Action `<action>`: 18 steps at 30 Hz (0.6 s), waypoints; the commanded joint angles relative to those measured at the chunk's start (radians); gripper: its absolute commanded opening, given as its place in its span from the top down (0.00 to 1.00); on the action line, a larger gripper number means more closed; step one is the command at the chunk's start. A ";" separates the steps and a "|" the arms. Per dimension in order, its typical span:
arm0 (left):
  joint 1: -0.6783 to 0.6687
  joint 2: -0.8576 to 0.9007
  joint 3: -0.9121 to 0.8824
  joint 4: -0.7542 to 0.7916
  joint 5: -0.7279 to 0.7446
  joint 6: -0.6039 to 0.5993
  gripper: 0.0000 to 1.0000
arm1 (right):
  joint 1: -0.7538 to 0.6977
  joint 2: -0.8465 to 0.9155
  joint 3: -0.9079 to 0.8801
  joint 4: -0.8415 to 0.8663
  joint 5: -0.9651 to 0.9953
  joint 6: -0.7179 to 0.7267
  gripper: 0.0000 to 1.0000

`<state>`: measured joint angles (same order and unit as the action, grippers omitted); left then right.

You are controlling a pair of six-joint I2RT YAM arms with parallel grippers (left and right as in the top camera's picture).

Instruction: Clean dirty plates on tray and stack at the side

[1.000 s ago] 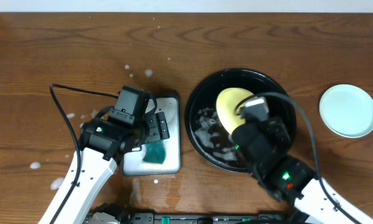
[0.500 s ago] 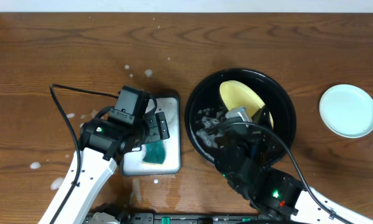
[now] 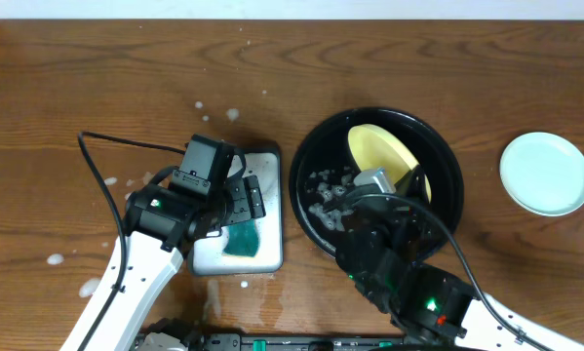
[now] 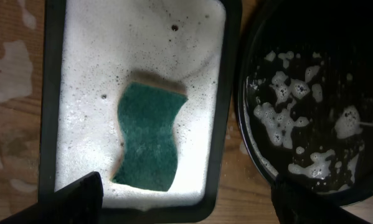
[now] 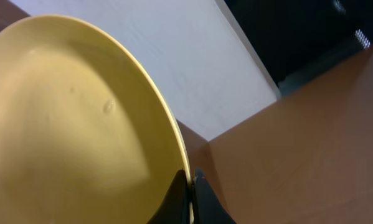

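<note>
The yellow plate stands tilted over the far half of the tray, inside its rim. The right gripper is clamped on the plate's edge. Whether the plate's lower edge touches the tray cannot be told. Foam lies on the tray's left floor. A turquoise plate sits well apart to the right, with bare table between. The left gripper hangs spread wide and holds nothing, above the sponge in the soap tray, which lies just beside the tray.

A wavy green sponge lay in a sudsy, dark-rimmed white rectangular tray. Just beside it, a round black tray held foam patches.
</note>
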<state>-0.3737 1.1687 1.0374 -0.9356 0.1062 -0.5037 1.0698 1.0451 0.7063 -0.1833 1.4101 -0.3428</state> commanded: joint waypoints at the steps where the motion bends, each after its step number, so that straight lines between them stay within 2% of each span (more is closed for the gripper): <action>1: 0.004 0.000 0.014 -0.002 0.003 0.002 0.13 | -0.082 -0.011 0.020 -0.034 -0.062 0.191 0.99; 3: 0.004 0.000 0.014 -0.002 0.003 0.002 0.13 | -0.170 -0.011 0.020 -0.081 -0.223 0.295 0.99; 7: 0.004 0.000 0.014 -0.002 0.003 0.002 0.13 | -0.408 -0.012 0.020 -0.170 -0.720 0.484 0.99; 12: 0.004 0.000 0.014 -0.002 0.003 0.002 0.13 | -0.763 -0.026 0.040 -0.243 -1.388 0.605 0.99; 14: 0.004 0.000 0.014 -0.002 0.003 0.002 0.13 | -0.959 -0.028 0.058 -0.267 -1.629 0.652 0.99; 15: 0.004 0.000 0.014 -0.002 0.003 0.002 0.13 | -1.002 -0.028 0.061 -0.271 -1.671 0.661 0.99; 18: 0.004 0.000 0.014 -0.002 0.003 0.002 0.13 | -1.276 -0.023 0.066 -0.274 -1.849 0.736 0.99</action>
<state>-0.3737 1.1687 1.0374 -0.9352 0.1062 -0.5037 -0.0174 1.0386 0.7338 -0.4561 -0.0631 0.2607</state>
